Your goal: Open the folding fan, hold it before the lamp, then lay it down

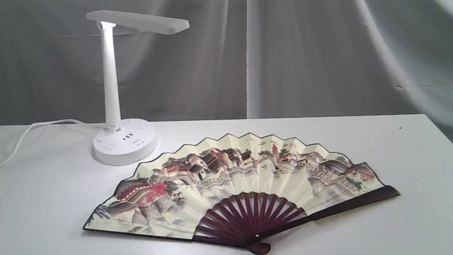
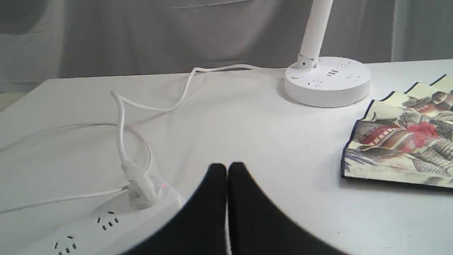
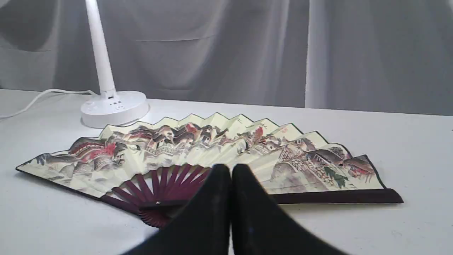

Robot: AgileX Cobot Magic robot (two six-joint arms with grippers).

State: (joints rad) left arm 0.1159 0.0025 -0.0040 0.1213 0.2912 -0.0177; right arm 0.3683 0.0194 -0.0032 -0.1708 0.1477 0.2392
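Note:
The folding fan (image 1: 240, 184) lies spread wide open and flat on the white table, painted side up, its maroon ribs (image 1: 253, 214) toward the front edge. Behind its left part stands the white lamp (image 1: 122, 140), upright, its flat head (image 1: 139, 21) reaching right. Neither gripper shows in the exterior view. In the left wrist view my left gripper (image 2: 227, 170) is shut and empty, off the fan's left end (image 2: 400, 141). My right gripper (image 3: 230, 171) is shut and empty too, hovering just in front of the fan's ribs (image 3: 159, 184).
The lamp's white cord (image 2: 152, 102) loops across the table's left side to a plug (image 2: 139, 186) in a white power strip (image 2: 88, 226) close by my left gripper. A grey curtain (image 1: 300, 60) hangs behind the table.

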